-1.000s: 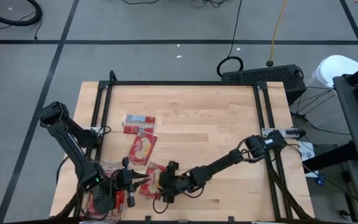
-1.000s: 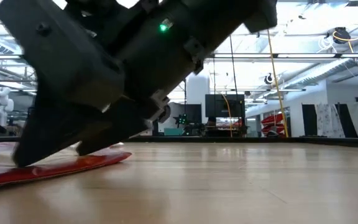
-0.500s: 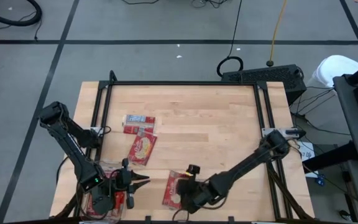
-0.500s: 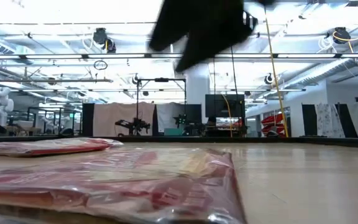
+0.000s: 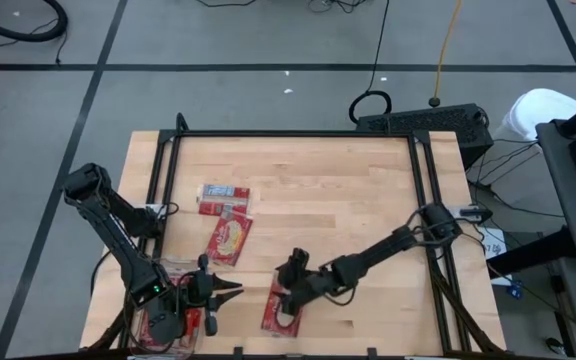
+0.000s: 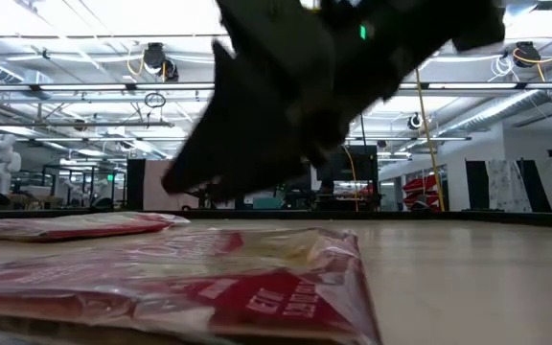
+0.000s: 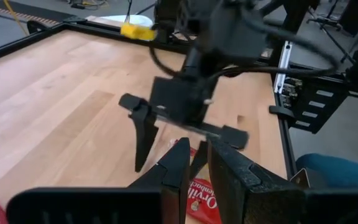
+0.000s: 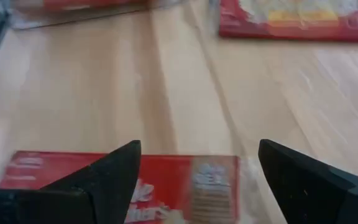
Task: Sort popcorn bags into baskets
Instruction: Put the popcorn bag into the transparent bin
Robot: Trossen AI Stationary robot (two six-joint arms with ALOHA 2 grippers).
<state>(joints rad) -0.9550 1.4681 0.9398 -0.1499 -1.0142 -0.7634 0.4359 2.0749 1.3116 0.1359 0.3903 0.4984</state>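
Wooden table inside a black frame, seen from above, with grey floor around it and an open workshop behind in the low view.

Right gripper sits low in the frame's middle, its arm reaching in from the right edge. Its fingers stand wide apart and hold nothing. Directly below it lies a packet, flat on the wood, long axis running nearly up-down in the high view with a slight tilt. In the right wrist view this packet lies just ahead of and between the two fingers, its long axis across the gap rather than along it. A grasp would therefore seem to need either a descent onto one long edge or a wrist turn; this is a judgement.

Left gripper is at lower left, tips pointing right toward the same packet, fingers nearly together with only a narrow slit between them and nothing visibly held. It is near the packet, but the right gripper is nearer and appears to be the working one.

Bin sits at the bottom left corner under the left arm, with red packets inside. Two further packets lie left of centre: one tilted, one above it, lying crosswise. Both are well apart from the right gripper.
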